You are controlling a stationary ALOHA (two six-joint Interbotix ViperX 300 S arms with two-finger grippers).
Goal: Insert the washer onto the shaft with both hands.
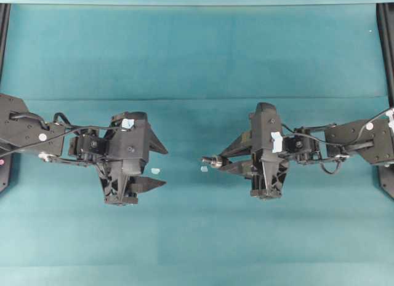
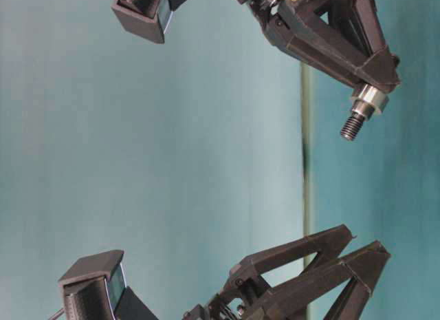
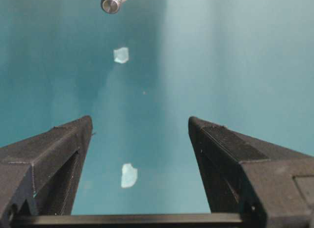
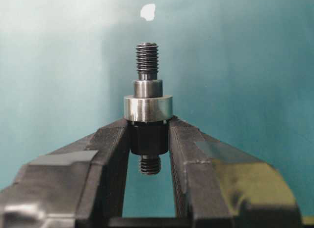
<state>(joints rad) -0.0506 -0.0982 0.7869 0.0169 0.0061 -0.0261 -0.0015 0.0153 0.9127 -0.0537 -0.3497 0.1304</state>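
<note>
I have the right gripper clamped on the shaft, threaded end pointing out, the washer already seated around it. My left gripper hangs spread and empty above the counter.

Washer seated on shaft (threaded tip)

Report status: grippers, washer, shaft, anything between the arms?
Left gripper open, empty. Right gripper shut on the shaft, the washer already seated on it. Two pale bits on the cloth between the arms.
</note>
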